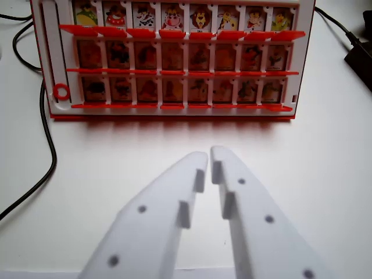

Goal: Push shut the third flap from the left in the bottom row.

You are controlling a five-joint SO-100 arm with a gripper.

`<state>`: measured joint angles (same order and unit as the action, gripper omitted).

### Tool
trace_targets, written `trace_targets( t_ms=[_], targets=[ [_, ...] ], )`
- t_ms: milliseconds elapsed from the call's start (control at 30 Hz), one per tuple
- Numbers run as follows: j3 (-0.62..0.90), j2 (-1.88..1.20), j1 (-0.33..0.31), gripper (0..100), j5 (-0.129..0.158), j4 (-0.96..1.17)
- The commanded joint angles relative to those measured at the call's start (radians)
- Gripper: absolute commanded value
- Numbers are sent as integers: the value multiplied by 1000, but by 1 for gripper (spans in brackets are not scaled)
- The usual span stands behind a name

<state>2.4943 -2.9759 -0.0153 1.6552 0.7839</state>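
In the wrist view, a plain white worktop (325, 174) fills nearly the whole picture, matte and evenly lit, with a soft reddish shadow lying just in front of the game board (171, 58) that stands near the top of the frame. The board is red-framed with white dividers and carries three rows of small picture flaps; the top row shows bright cartoon faces, while the middle and bottom rows look dim and reddish, their pictures too blurred to make out. The third flap from the left in the bottom row (147, 90) sits left of the board's centre, between its neighbours; it stands upright, as they do. A white side strip with a red ring (61, 92) runs down the board's left edge. A black cable (47, 139) curves across the worktop at the wrist view's left, from beside the board down toward the left edge, and another black cable (331, 22) leads to a dark adapter (361, 55) at the upper right corner. The white pincer (209, 156) reaches up from the bottom of the frame, its two fingers nearly together with only a narrow slit between the tips, holding nothing, and well apart from the board's front edge.
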Motion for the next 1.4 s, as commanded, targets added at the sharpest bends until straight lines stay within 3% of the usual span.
trace_targets(
  t_ms=[0,167,533,933,1367],
  targets=[
    [-149,167,12,0,15,-83],
    [-83,219,61,0,37,-126],
    [117,512,84,0,21,-476],
    [54,973,132,0,23,-930],
    [-74,1252,143,0,40,-1129]
  ],
)
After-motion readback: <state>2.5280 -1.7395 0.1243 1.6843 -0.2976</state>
